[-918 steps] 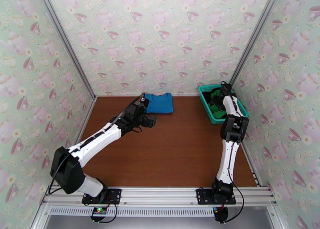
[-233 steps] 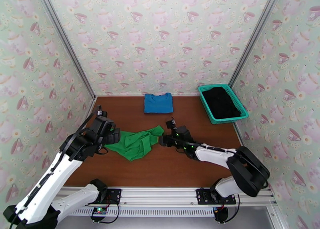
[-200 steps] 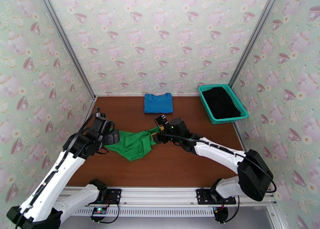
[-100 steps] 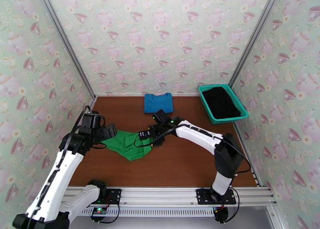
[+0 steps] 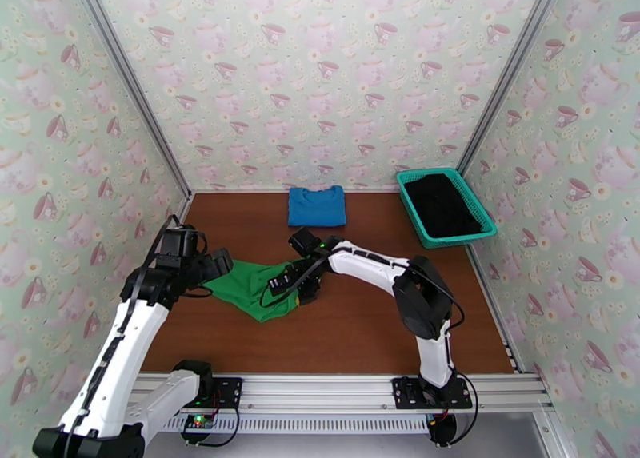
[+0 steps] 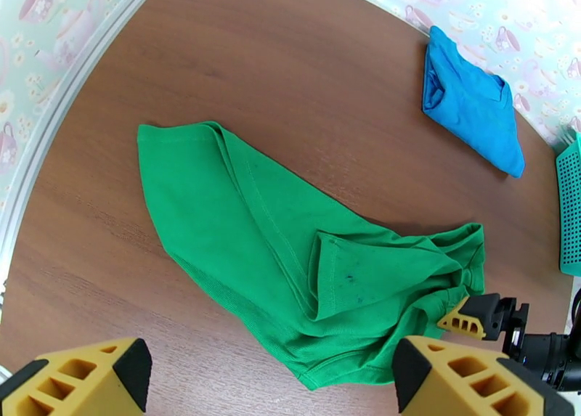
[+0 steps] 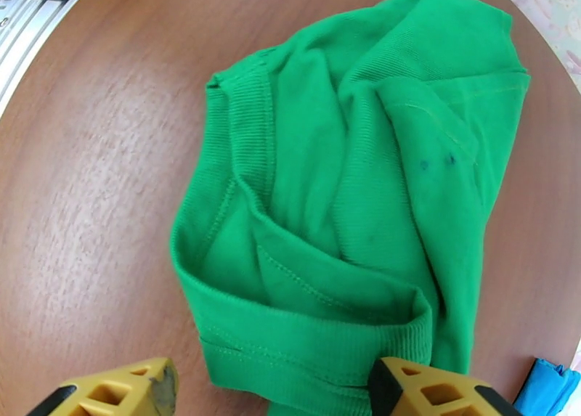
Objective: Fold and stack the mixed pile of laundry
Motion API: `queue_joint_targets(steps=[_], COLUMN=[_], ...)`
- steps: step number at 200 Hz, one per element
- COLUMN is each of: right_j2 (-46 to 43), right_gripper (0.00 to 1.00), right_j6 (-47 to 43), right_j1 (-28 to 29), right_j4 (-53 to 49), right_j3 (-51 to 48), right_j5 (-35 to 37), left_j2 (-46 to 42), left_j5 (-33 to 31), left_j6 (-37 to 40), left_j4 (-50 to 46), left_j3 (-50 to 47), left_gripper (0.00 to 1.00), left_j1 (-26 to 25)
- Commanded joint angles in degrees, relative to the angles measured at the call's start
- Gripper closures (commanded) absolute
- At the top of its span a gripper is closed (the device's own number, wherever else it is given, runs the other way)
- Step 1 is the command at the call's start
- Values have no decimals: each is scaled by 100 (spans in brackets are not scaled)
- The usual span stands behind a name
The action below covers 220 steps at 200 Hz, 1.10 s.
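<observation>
Two wide-open, empty tools, the left tool (image 5: 214, 264) and right tool (image 5: 291, 284), hover at either end of the green shirt (image 5: 254, 290), crumpled on the counter (image 5: 360, 324). Light, limp knit, likely to bunch, so pinch hem corners or shoulder seams.

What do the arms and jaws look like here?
The left arm and right arm have white link shells with bulky black joints. A thin black cable loops along the left one. Jaws are yellow with triangular cut-outs and black inner faces.
</observation>
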Motion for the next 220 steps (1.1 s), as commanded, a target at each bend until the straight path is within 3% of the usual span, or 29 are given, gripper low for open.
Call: queue_joint_targets(steps=[1,122,159,173,194,199,203,220], right_j2=[-93,628,683,679,555,508,458,202], right_gripper=[16,14,21,35,70,83,100,100], right_j6=[83,99,107,138,232,250,267,415], right_j1=[15,9,13,12,8,1,-1,-101], right_j4=[196,-316,-380,-347,-333,-356,-375,-528], right_j3=[233,764,723,714,764,789,816,883], right_j5=[137,227,256,263,266,269,269,253], left_j2=[1,-24,-29,-33,-33,-28,-26,-6], left_j5=[132,203,220,216,221,228,229,255], left_j6=[94,155,150,138,105,95,86,51], left_j4=[85,76,95,105,118,118,130,149], left_j3=[-75,-99,-134,-158,-221,-239,-262,-287], left_gripper=[7,7,7,8,8,8,8,11], left_j1=[32,35,34,36,37,37,40,38])
